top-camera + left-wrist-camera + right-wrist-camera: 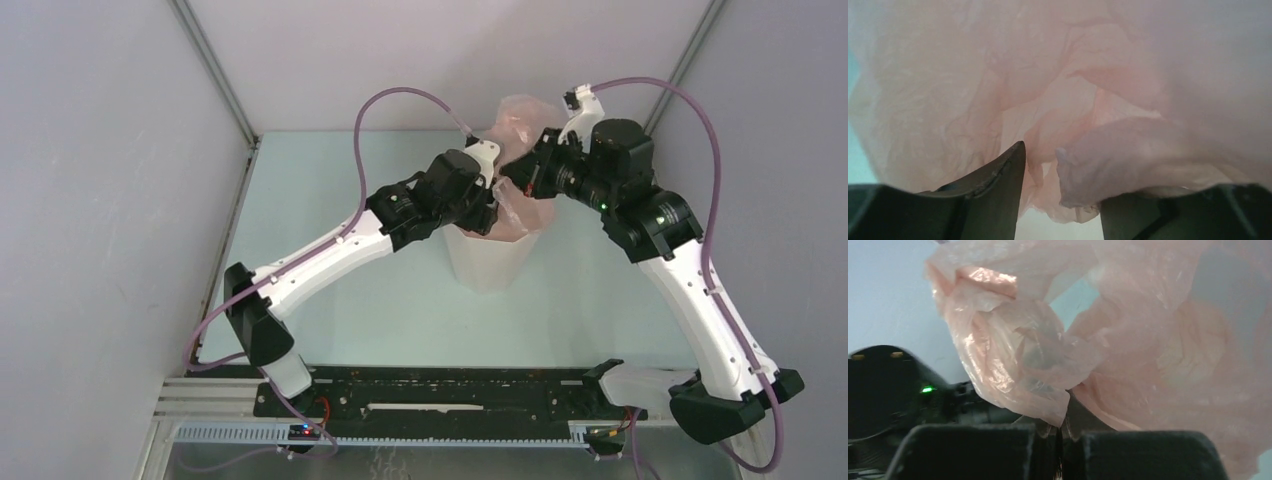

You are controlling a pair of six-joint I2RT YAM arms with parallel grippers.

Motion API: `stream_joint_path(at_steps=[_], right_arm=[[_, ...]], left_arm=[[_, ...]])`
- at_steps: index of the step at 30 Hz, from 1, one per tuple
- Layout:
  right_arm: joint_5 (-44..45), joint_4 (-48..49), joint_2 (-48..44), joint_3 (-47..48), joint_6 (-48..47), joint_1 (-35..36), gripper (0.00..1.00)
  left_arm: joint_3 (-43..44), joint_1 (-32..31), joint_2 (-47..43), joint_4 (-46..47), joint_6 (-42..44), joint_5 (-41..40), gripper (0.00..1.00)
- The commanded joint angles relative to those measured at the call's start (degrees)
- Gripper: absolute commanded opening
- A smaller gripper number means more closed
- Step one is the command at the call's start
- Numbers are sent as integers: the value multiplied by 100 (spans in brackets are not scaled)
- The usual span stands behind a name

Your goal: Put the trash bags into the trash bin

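Bag (520, 115) of pale pink film billows at the upper centre of the overhead view, its lower folds at the rim of the white bin (490, 265) mid-worktop (330, 330). Right gripper (1060, 437) pinches a fold tight. Left gripper (1040, 160) stands narrowly parted, with film hanging in the gap.

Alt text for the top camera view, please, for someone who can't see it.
Two arms reach in from either side and meet over a white bin on the table, the left gripper and right gripper at a crumpled pink bag bunched above its mouth.
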Motion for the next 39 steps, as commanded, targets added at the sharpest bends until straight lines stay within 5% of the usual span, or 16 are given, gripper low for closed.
stream_joint_path(at_steps=[1,7,12,20,25,31,39], right_arm=[[-246,284,77,-425,228,-116,0],[-399,444,113,-642,170,-193,0],[-566,461,231,-686,81,-164,0],[-347,680,876,-721,11,310,0],[-308,741,1263,-890,127,336,0],[-88,558,1086,-724,-138,552,0],[22,409,817,-747,-111,750,0]], left_arm=[[22,-60,-480,55,-4,457,61],[-198,-55,-1270,59,102,904,84],[-654,-39,-1929,145,15,1054,92],[-1226,323,-2821,267,-758,688,95],[-1329,1036,-2941,484,-1839,1256,97],[-1003,1669,-2301,830,-3244,2775,98],[-417,1759,-1494,956,-3895,2755,88]])
